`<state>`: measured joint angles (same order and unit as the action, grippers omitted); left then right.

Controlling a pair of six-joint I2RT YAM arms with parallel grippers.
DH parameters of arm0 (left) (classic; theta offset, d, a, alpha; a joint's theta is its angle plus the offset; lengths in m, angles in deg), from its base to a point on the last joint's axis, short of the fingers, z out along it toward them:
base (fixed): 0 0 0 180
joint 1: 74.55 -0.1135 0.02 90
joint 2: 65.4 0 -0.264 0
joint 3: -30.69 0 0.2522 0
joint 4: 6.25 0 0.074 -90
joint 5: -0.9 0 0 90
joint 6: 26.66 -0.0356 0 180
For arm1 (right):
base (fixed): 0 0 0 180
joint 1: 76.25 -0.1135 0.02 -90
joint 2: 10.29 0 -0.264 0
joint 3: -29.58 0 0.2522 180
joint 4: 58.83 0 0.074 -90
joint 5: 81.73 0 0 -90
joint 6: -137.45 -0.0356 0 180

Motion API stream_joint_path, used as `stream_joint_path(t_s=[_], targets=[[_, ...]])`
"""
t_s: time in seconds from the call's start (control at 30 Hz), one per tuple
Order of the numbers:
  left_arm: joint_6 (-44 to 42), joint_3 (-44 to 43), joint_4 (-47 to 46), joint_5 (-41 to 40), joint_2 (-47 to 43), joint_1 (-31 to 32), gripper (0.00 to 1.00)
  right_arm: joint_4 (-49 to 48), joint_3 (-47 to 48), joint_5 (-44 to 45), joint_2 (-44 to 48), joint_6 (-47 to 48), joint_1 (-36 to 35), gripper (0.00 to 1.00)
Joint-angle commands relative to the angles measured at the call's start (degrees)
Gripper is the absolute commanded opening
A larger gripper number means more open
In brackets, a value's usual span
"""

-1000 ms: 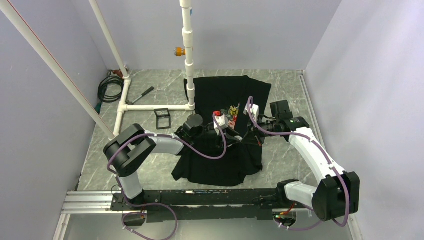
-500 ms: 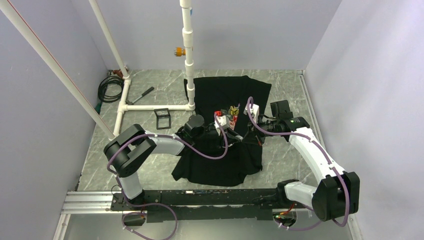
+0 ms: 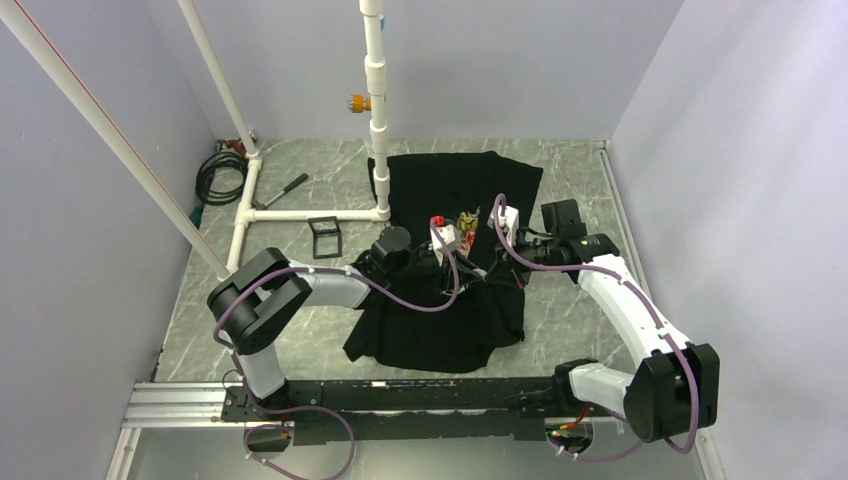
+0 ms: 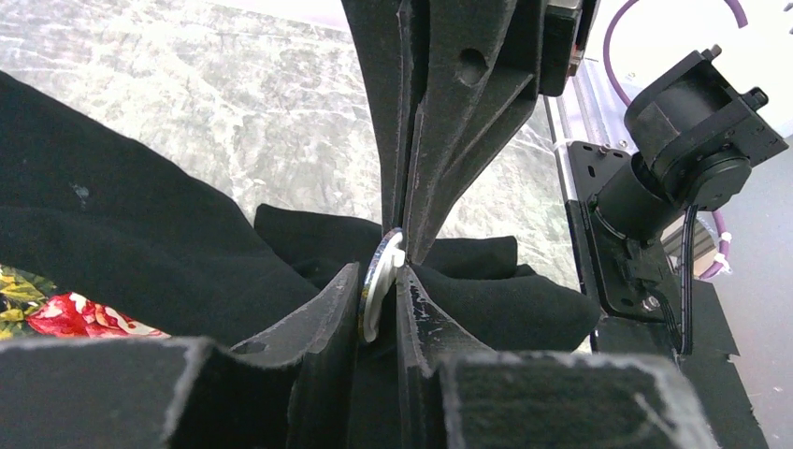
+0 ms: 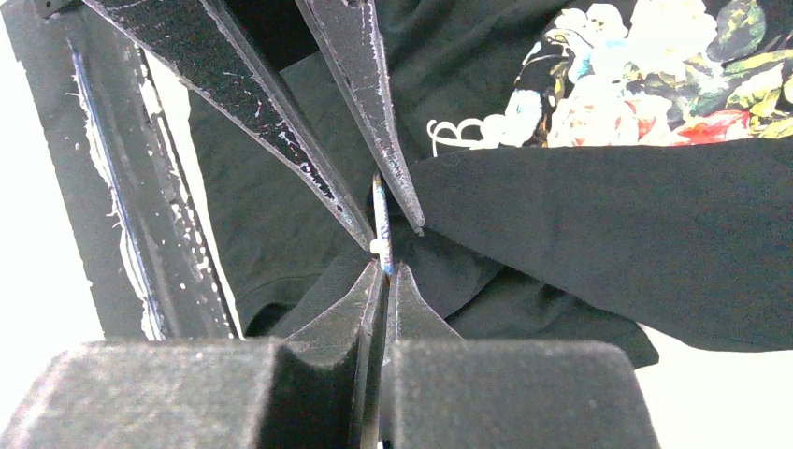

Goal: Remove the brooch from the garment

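Note:
The black T-shirt garment (image 3: 455, 180) lies bunched on the marble table, with its rose print (image 5: 655, 65) and pale lettering (image 5: 458, 136) showing. The brooch (image 4: 377, 285) stands edge-on, a thin disc with a white back, held up clear of the cloth. My left gripper (image 4: 379, 309) is slightly open around it. My right gripper (image 5: 384, 273) comes from the opposite side and is shut on the brooch's rim (image 5: 382, 224). Both grippers meet over the shirt's middle in the top view, the left (image 3: 468, 268) and the right (image 3: 488, 268). The brooch's colours are hidden.
A white pipe frame (image 3: 378, 110) stands at the shirt's far left edge. A black cable coil (image 3: 215, 175), a small tool (image 3: 285, 188) and a small black square frame (image 3: 324, 237) lie at the left. Grey walls close in both sides.
My left wrist has shifted slightly farther from the bases. My right gripper stays closed at the same spot over the shirt, and my left has narrowed around the brooch.

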<state>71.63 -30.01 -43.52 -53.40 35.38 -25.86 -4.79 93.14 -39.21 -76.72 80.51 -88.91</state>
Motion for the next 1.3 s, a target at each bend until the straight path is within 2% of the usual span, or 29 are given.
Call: stream_joint_path(t_s=[0.0, 0.5, 0.63, 0.87, 1.03, 1.27], targets=[[1.46, -2.29, 1.9, -6.19, 0.06, -1.59, 0.13, 0.59, 0.3, -2.92, 1.16, -0.11, -0.32, 0.0], [1.87, -2.54, 4.71, -10.74, -0.58, -1.85, 0.24, -0.98, 0.2, -0.08, 1.02, -1.28, -0.31, 0.0], [1.59, -1.19, 0.67, -5.99, -0.58, -1.85, 0.33, -1.39, 0.21, 0.86, 0.91, -1.5, -0.3, 0.0], [2.12, 0.14, -3.26, -2.83, -0.92, -2.35, 0.42, -2.55, 0.42, 4.08, 0.72, -2.23, -0.34, 0.0], [2.11, 1.15, -6.26, -0.49, -0.84, -2.51, 0.55, -2.91, 0.39, 4.38, 0.51, -2.41, -0.41, 0.0], [1.17, 1.73, -7.25, 0.89, -0.34, -2.5, 0.52, -4.55, 0.04, 6.97, 0.15, -3.26, -0.82, 0.0]])
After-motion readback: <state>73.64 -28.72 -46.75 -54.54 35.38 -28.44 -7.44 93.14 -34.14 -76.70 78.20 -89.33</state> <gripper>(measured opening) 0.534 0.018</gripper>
